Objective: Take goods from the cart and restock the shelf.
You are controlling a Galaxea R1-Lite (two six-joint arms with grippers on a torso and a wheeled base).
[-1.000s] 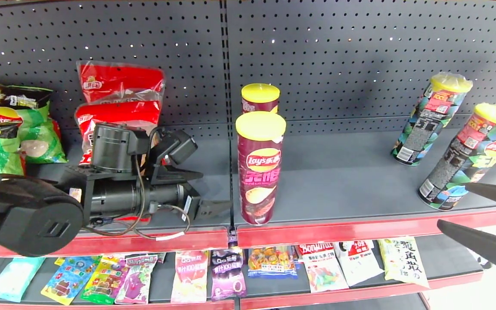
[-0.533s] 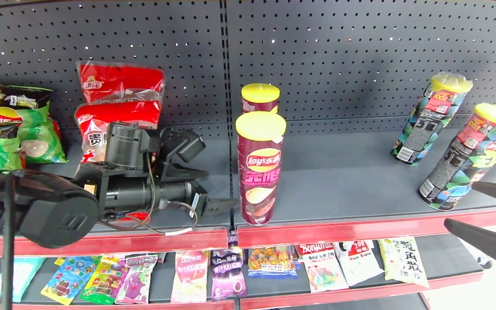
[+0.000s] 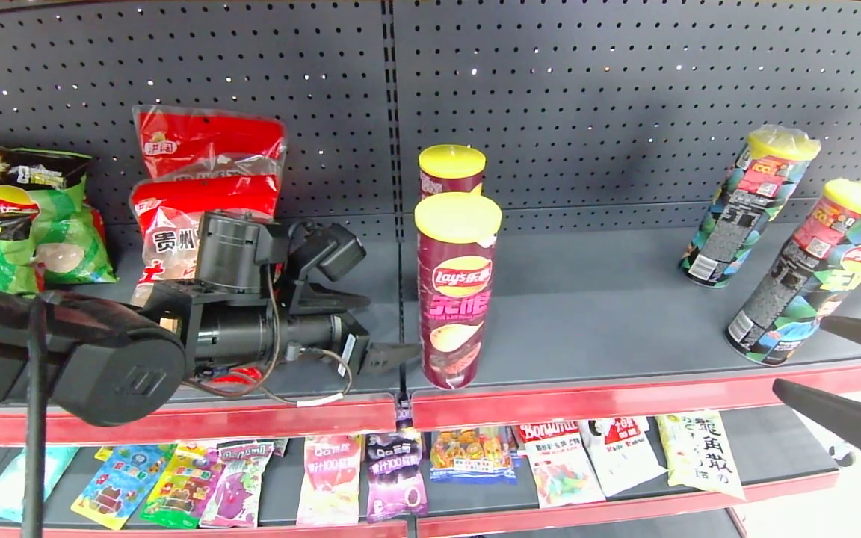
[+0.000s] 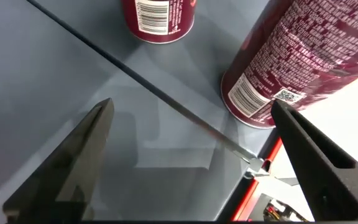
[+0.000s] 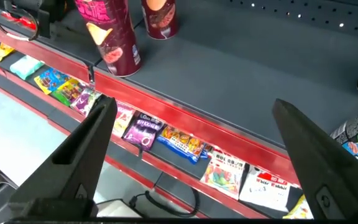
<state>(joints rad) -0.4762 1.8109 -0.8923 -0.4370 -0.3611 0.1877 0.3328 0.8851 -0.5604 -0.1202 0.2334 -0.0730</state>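
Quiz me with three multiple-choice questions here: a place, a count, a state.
1. The front maroon can stands: A) at the shelf's front edge B) on the lower shelf C) on the floor
2. Maroon cans with yellow lids: A) one B) two C) four
3. Left gripper's jaws: A) shut on a can B) shut on a bag C) open, empty
A, just behind the red rail; B, a second can stands behind; C, only bare shelf between them.
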